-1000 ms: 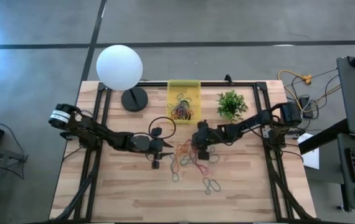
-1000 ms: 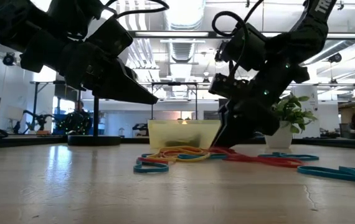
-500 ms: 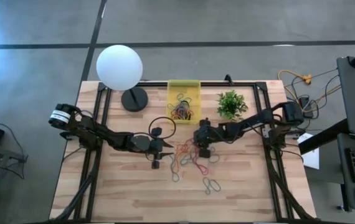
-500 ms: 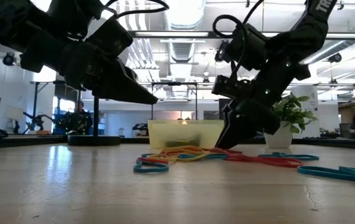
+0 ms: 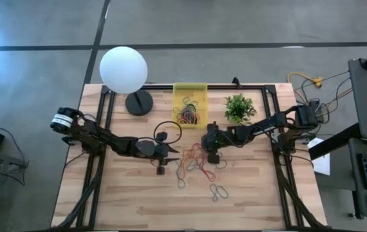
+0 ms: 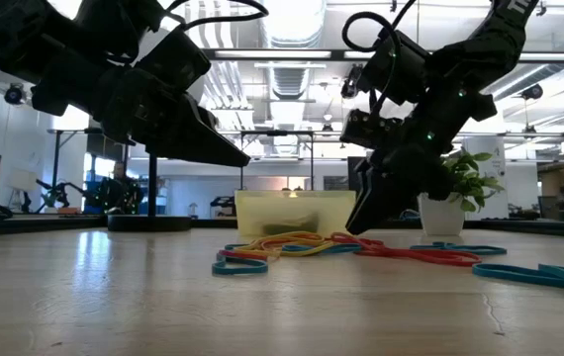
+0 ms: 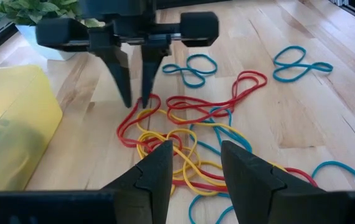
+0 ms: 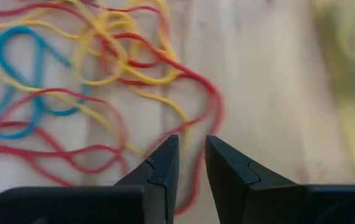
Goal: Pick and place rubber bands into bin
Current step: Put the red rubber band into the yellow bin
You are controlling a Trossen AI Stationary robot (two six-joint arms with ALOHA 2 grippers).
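The rubber bands (image 5: 196, 166) lie tangled on the table's middle, red, yellow and teal (image 7: 190, 137), with two teal ones apart toward the near edge (image 5: 219, 191). Several more lie in the yellow bin (image 5: 178, 90) at the far edge. My right gripper (image 5: 210, 157) points down at the pile's far right side. It is open by a narrow gap (image 8: 191, 140), its tips astride a red strand (image 7: 141, 111). My left gripper (image 5: 174, 153) hovers open (image 7: 195, 149) at the pile's left side, above the table (image 6: 242, 158). My right gripper comes from above, slanting from the table's right. Its fingertips (image 7: 145, 99) stand at the far loop of a red band (image 7: 127, 124) that lies on the table. I cannot tell whether they touch it.
A white globe lamp (image 5: 123, 69) stands at the far left and a small green plant (image 5: 238, 108) at the far right, beside the bin. A black frame (image 5: 270, 90) runs along the table's edges. Bare wood lies toward the near edge.
My right arm has drawn back a little toward the table's right and its wrist has risen, while the fingertips stay low at the pile.
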